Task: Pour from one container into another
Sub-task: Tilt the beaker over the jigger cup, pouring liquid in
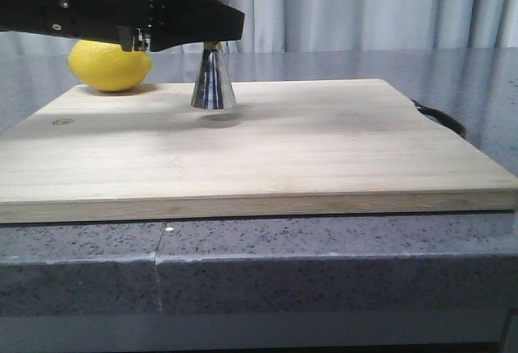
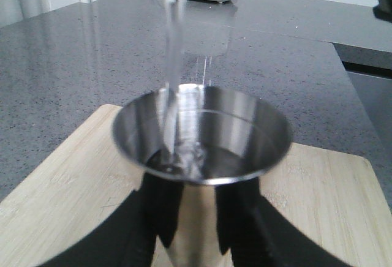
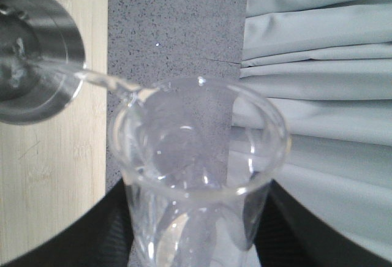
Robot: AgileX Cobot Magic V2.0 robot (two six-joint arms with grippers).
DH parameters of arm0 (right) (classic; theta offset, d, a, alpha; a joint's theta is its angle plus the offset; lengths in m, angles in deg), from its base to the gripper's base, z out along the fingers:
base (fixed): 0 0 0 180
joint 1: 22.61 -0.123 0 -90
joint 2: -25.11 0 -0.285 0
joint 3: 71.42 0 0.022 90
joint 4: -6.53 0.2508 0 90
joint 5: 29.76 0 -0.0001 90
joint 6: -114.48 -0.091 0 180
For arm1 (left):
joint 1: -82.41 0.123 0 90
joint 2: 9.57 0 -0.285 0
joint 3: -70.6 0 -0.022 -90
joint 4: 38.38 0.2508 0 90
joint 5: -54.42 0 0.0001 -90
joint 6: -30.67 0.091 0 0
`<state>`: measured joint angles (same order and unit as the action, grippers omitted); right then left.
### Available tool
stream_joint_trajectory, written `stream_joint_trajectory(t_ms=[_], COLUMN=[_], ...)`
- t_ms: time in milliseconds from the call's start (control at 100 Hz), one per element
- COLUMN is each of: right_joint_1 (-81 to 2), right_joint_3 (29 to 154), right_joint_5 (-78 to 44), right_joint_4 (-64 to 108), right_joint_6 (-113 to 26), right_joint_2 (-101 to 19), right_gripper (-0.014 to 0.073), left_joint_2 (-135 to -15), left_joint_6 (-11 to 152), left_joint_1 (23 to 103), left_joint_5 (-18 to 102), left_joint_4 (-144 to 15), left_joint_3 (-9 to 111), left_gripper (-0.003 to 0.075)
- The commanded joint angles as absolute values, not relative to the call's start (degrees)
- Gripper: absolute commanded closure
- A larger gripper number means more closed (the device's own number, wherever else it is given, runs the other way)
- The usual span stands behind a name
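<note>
The steel jigger (image 1: 213,86) is over the back of the wooden board (image 1: 259,150), with my left gripper (image 2: 195,245) shut on its narrow middle, one black finger on each side. A separate shadow lies on the board just in front of its base. Its upper cup (image 2: 202,135) holds some clear liquid. My right gripper (image 3: 199,236) is shut on the clear glass beaker (image 3: 199,157), which is tilted over the jigger (image 3: 30,52). A thin clear stream (image 2: 174,46) runs from the beaker's lip into the cup. The front view does not show the right gripper or the beaker.
A yellow lemon (image 1: 109,65) lies at the board's back left corner, close to the left arm. A black object (image 1: 441,116) sits by the board's right edge. The board rests on a grey speckled counter (image 1: 324,264), with pale curtains (image 1: 364,5) behind.
</note>
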<state>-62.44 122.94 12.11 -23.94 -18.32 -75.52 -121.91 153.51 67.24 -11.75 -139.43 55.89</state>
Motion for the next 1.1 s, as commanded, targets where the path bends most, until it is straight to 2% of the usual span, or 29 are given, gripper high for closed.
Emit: stream_joint_trajectory(t_ms=[0,920,1090], right_joint_1=[-62.3,-62.3,-62.3], right_joint_3=[125.1,125.1,125.1], right_joint_5=[8.4,8.4,8.9], right_joint_4=[-26.3,-25.9,-21.3], right_joint_6=[-17.9,-17.4,-25.9], right_joint_2=[-72.9,-72.9,-72.9], right_gripper=[0.0306,0.0306,0.0306], left_joint_2=[-119.2,-119.2,-119.2], left_joint_6=[153.2,153.2,153.2], left_joint_1=[66.8,66.8,66.8], left_joint_5=[-18.3,-18.3,-18.3], left_joint_4=[-143.8,-143.8,-143.8], left_joint_3=[57.7,57.7,57.7], left_gripper=[0.0531,0.0531,0.0531])
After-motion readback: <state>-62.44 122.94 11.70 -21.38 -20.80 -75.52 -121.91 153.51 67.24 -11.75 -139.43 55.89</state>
